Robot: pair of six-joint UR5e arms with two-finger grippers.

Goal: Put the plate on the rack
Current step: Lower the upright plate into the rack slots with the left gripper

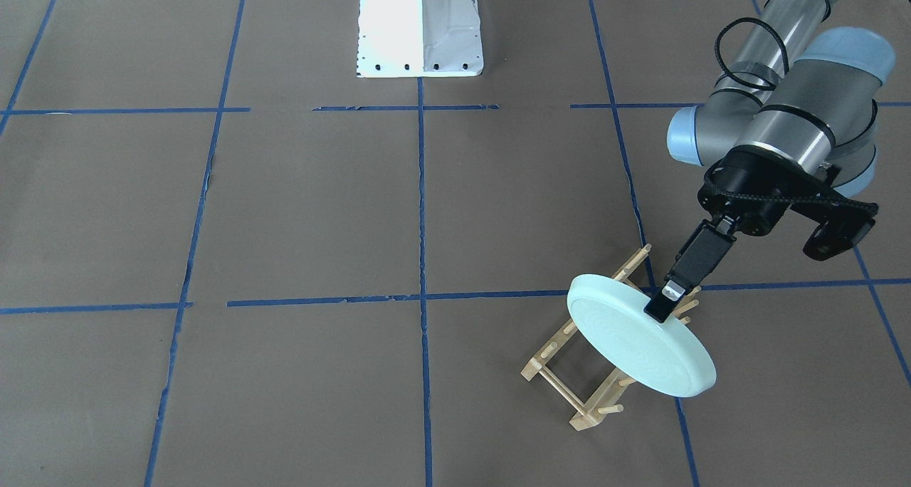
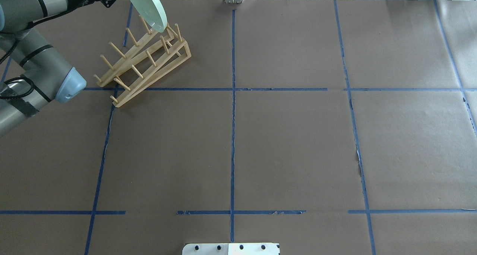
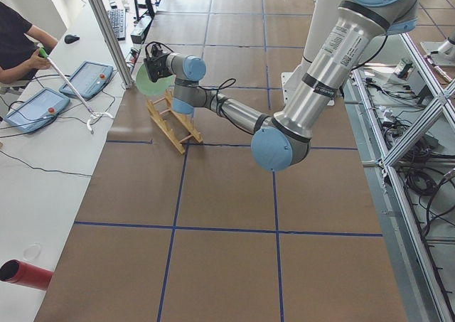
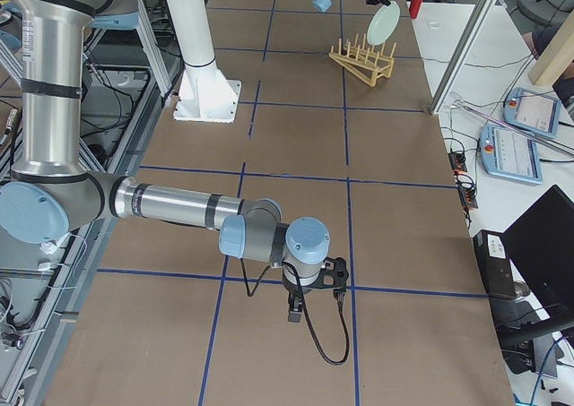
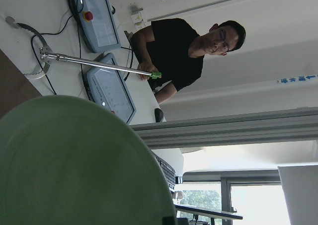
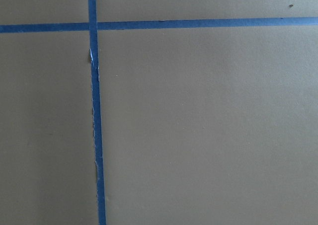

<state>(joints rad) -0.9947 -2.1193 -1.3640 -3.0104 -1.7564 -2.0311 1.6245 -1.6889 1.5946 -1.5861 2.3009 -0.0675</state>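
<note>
The brown surface [image 2: 283, 143] carries a grid of blue tape lines [image 2: 233, 135]. A side bench holds teach pendants [image 3: 85, 80] near an operator [image 5: 174, 51]. The left gripper [image 1: 663, 307] clamps the rim of the plate [image 1: 640, 344], which is tilted over the rack [image 2: 145, 65]. The right gripper [image 4: 309, 303] hangs well apart from the rack; whether its jaws are parted cannot be determined.

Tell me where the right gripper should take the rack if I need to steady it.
Probably one rail of the rack, at the end nearer the robot, coming from above with a finger on each side, between pegs. The rails are thin bars, and the left gripper holds the plate over the far end.
</note>
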